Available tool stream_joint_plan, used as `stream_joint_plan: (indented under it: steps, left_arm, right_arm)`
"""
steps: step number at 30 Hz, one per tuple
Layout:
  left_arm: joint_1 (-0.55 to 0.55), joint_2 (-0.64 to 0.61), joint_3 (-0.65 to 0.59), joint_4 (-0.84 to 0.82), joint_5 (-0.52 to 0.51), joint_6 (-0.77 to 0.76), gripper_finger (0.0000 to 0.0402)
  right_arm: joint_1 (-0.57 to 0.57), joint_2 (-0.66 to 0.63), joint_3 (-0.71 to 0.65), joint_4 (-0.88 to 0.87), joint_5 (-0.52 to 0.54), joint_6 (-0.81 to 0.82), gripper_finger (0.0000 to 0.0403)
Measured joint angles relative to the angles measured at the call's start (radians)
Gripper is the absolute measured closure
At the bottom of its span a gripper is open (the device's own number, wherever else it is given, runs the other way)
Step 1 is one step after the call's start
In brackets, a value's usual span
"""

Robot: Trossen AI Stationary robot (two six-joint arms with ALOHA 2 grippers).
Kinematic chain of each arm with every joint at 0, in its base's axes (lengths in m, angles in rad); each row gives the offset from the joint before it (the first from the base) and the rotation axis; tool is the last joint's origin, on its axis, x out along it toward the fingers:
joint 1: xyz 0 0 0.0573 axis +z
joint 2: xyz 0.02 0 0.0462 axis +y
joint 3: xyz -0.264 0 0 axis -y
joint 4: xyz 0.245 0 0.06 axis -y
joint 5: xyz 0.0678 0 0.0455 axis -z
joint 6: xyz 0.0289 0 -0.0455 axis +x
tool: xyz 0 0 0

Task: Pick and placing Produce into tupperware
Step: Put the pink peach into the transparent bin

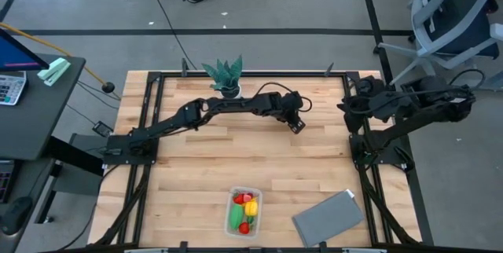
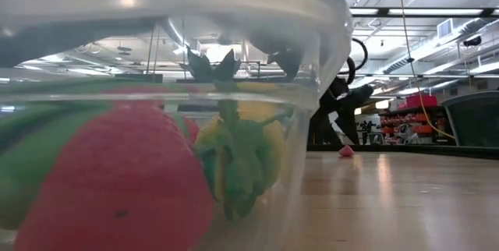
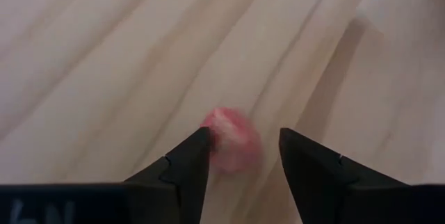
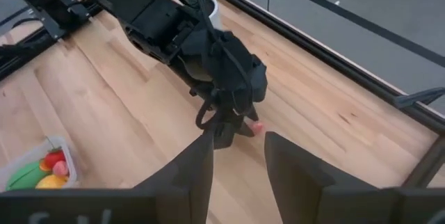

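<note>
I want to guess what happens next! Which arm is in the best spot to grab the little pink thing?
The left. Its open pincer hangs right over the pink toy, one finger on each side. The right pincer waits farther back, by the table's edge.

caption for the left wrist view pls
Left gripper, fingers open, poised around a small pink toy fruit on the wooden table.

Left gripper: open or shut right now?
Open. In the left wrist view the left gripper has its fingers spread, with the pink toy on the table between them, not yet pinched.
</note>
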Motion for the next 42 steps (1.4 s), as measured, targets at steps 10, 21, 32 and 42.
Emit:
stream_joint_plan:
  steps: [10, 21, 32, 42]
  left_arm:
    - [0.0, 0.026, 0.001, -0.001, -0.005, 0.0, 0.0239]
    - [-0.007, 0.028, 0.001, -0.014, -0.006, -0.013, 0.0274]
    - [-0.03, 0.024, -0.001, -0.027, -0.013, -0.057, 0.0342]
    - [-0.109, -0.098, -0.006, -0.157, 0.011, -0.137, 0.0357]
  right_arm:
    - [0.0, 0.005, 0.0, 0.0, -0.002, 0.0, 0.0268]
    - [0.0, 0.005, 0.0, -0.009, -0.006, 0.0, 0.0269]
    - [0.0, 0.005, 0.0, -0.01, -0.006, -0.024, 0.0271]
    - [0.0, 0.005, 0.0, -0.019, -0.009, -0.027, 0.0271]
